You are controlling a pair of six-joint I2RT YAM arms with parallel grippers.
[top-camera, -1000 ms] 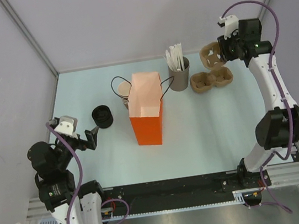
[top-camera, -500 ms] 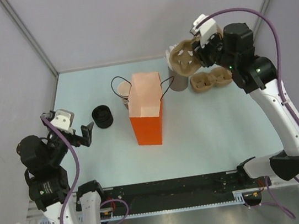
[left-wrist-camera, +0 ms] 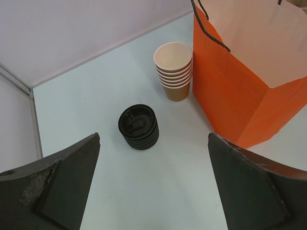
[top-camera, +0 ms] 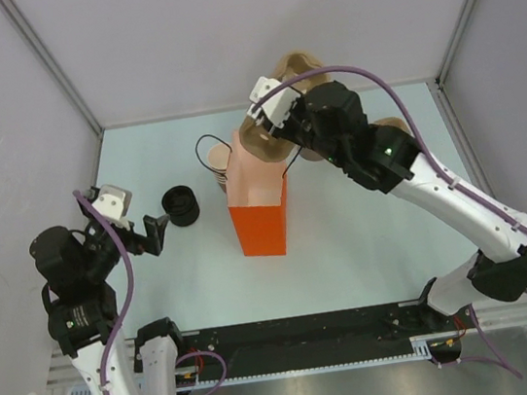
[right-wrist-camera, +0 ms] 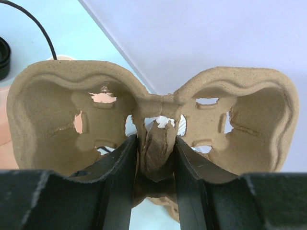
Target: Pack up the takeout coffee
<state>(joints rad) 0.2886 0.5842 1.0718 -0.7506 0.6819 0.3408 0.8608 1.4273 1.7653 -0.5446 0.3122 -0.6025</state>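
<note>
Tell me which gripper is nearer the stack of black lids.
Left. The left gripper is held high above the table, short of the stack of black lids; the right gripper hangs past the orange bag.

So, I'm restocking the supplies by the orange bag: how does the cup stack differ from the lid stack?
The cup stack is tan paper with a pale inside; the lid stack is black. The cup stack is taller and tapers downward; the lid stack is squat and straight-sided. The cup stack stands next to the orange bag; the lid stack stands farther from it. Both are round, upright stacks.
</note>
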